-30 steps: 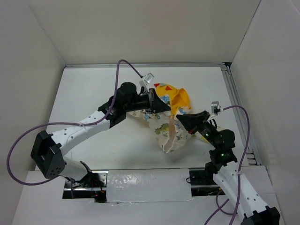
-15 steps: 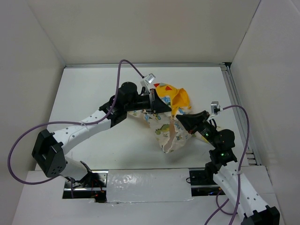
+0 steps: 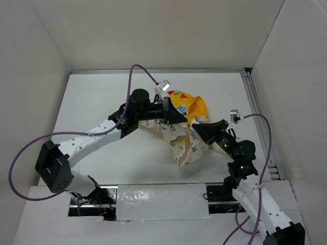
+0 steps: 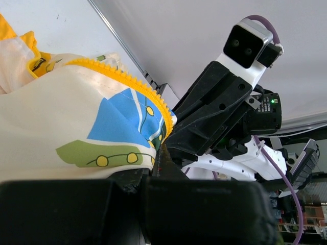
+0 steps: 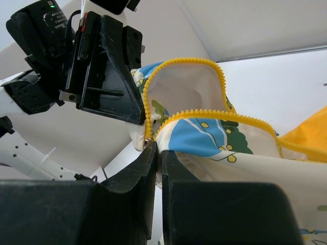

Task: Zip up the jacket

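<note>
In the top view the jacket (image 3: 180, 139) lies bunched at the middle of the white table (image 3: 102, 102), slightly right of centre. Its cream printed side faces up and its yellow hood (image 3: 198, 106) is spread toward the upper right of the heap.

The left arm comes in from the lower left of that view. The left gripper (image 3: 179, 117) meets the jacket's upper left edge, just beside the hood. The right arm rises from the lower right, and the right gripper (image 3: 196, 129) touches the jacket's right side. The two grippers point at each other across the cloth, near but apart.

In the left wrist view the left gripper's dark fingers fill the bottom of the frame, out of focus. They are closed together on a cream fold with a blue and a green print, and a row of yellow zipper teeth (image 4: 133, 84) curves down along its edge to the centre of the frame. The right gripper shows at centre right, its tip meeting that same edge.

In the right wrist view the right gripper's fingers rise from the bottom of the frame with only a thin slit between them, pinching the jacket's edge at the small metal slider (image 5: 148, 144) left of centre. Above the slider the two rows of teeth part and form an open loop around cream cloth. The left gripper stands at upper left, its tip on the fabric just above the slider
</note>
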